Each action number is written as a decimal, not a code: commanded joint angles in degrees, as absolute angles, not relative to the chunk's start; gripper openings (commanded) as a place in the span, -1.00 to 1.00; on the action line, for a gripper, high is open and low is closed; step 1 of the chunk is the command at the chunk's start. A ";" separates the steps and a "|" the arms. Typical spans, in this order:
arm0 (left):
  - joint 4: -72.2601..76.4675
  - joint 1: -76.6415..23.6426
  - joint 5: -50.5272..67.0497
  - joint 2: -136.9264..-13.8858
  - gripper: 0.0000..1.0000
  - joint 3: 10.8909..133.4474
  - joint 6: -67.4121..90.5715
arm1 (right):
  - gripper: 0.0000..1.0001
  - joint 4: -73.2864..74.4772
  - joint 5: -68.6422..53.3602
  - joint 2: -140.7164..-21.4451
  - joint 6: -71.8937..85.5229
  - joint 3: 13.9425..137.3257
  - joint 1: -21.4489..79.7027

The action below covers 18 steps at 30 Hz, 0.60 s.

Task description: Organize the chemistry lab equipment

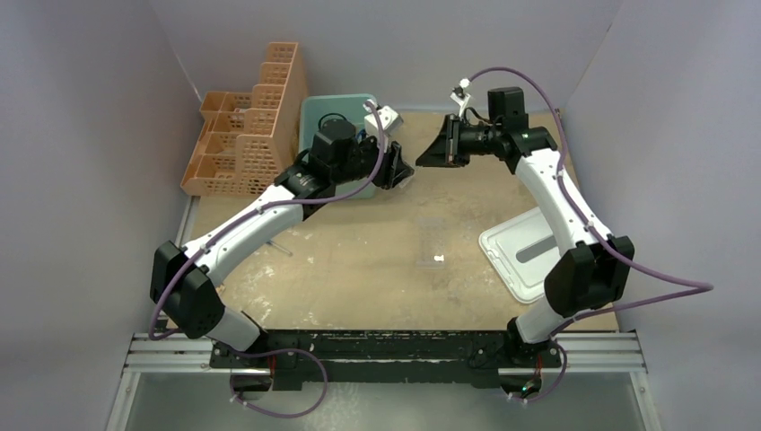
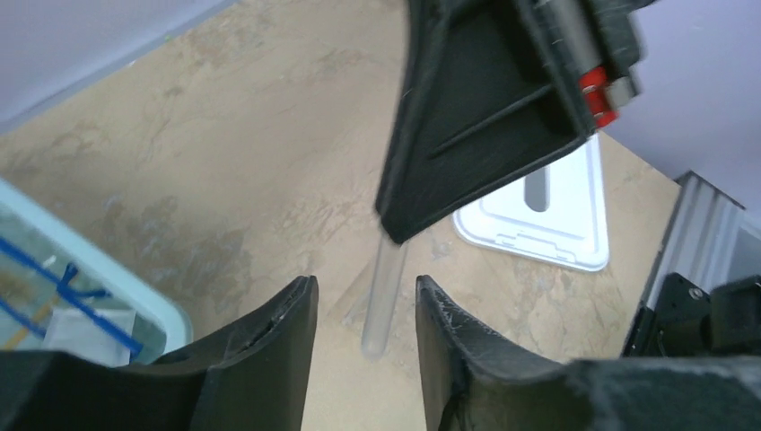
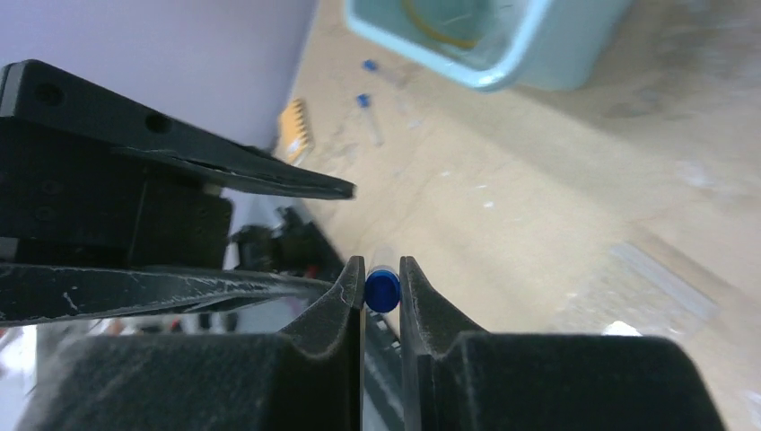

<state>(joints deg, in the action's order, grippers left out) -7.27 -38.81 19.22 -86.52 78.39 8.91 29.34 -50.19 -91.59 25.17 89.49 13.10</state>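
My right gripper [image 3: 382, 269] is shut on the blue cap of a clear tube [image 3: 382, 289] and holds it above the table. In the left wrist view the tube [image 2: 386, 296] hangs out of the right gripper [image 2: 404, 235] and points into the gap of my left gripper [image 2: 363, 292], which is open and touches nothing. In the top view the two grippers face each other, left [image 1: 404, 169] and right [image 1: 422, 160]. Two more blue-capped tubes [image 3: 366, 85] lie on the table. A teal bin [image 1: 310, 117] holds an amber hose [image 3: 440, 27] and a blue-framed item [image 2: 54, 278].
An orange lattice rack [image 1: 247, 135] stands at the back left beside the bin. A white lid [image 1: 525, 251] lies at the right under the right arm. A faint clear piece with a white bit [image 1: 432, 250] lies mid-table. Grey walls close three sides.
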 commanded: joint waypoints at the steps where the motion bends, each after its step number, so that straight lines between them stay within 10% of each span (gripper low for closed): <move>1: -1.56 -38.64 7.96 -83.44 -0.07 73.06 15.63 | -0.83 33.33 -27.21 -87.03 16.80 88.27 14.81; 18: -8.01 -35.36 -27.85 -72.29 0.21 56.38 40.60 | -0.90 16.60 14.63 -80.07 14.04 64.61 33.25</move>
<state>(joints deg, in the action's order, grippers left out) -7.55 -35.68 -18.59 -76.12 58.98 33.87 24.10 6.24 -82.70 15.07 67.05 31.09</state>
